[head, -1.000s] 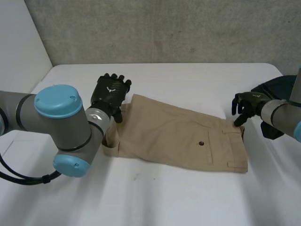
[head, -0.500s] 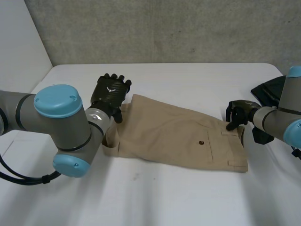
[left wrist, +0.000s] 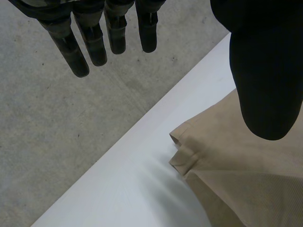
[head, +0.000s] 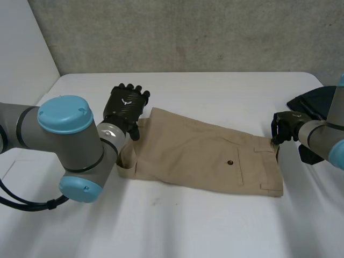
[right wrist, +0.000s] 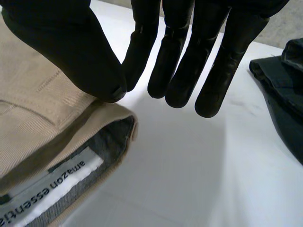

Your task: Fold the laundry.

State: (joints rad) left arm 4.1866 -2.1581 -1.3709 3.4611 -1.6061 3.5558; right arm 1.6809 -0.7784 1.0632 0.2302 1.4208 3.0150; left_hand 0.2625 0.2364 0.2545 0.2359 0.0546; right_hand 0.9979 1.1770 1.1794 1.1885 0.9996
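Head view: khaki shorts (head: 204, 156) lie on the surface (head: 215, 226), apparently halved once; left hand (head: 124, 107) at the hem, right hand (head: 287, 122) at the waistband, its fingers closing on the cloth.

One white table (head: 215, 226), one pair of tan shorts (head: 204, 158), one dark garment (head: 317, 102), two hands: left hand (head: 126, 107), right hand (head: 285, 126).

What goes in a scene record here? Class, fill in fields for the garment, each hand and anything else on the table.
garment: tan shorts, lying flat on the white table
left hand: open, fingers straight, at the hem end, holding nothing
right hand: closing, thumb resting on the waistband corner, fingers over bare table
other: dark cloth beyond the right hand
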